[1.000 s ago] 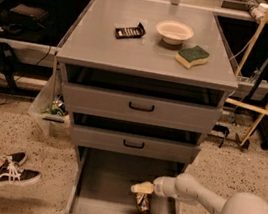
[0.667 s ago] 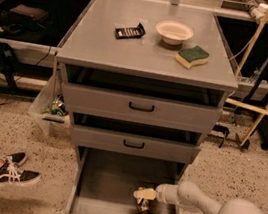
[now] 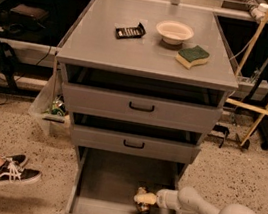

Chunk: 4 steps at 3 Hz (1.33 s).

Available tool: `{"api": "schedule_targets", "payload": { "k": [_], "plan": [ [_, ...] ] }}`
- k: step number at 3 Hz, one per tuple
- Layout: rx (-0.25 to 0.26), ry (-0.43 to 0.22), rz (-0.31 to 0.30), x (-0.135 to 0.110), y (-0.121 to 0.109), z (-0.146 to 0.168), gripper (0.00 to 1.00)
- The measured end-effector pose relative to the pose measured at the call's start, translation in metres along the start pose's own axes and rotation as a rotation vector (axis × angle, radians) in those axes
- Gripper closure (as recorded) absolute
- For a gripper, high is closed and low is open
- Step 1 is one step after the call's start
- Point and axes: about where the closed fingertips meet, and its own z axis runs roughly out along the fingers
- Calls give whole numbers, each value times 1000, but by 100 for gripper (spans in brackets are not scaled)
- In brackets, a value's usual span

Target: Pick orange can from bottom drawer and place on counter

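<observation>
Down in the bottom drawer (image 3: 112,181), toward its front right: claw (image 3: 144,198) right over the orange can (image 3: 142,208) lying there, seemingly for a grasp. Cannot tell whether clamped. Lift to bench (image 3: 107,49) above that drawer not yet done.

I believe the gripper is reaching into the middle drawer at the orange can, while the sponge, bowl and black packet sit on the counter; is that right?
Not quite. The camera view shows the gripper down in the open bottom drawer, at the orange can, not in the middle drawer. The sponge, bowl and black packet do sit on the counter.
</observation>
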Motion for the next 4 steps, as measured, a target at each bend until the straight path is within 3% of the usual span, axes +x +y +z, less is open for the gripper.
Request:
{"api": "schedule_targets", "payload": {
  "k": [1, 2, 4],
  "plan": [
    [15, -11, 111, 11, 15, 32, 0],
    [15, -10, 111, 11, 15, 32, 0],
    [14, -10, 111, 11, 15, 32, 42]
  ]
}}
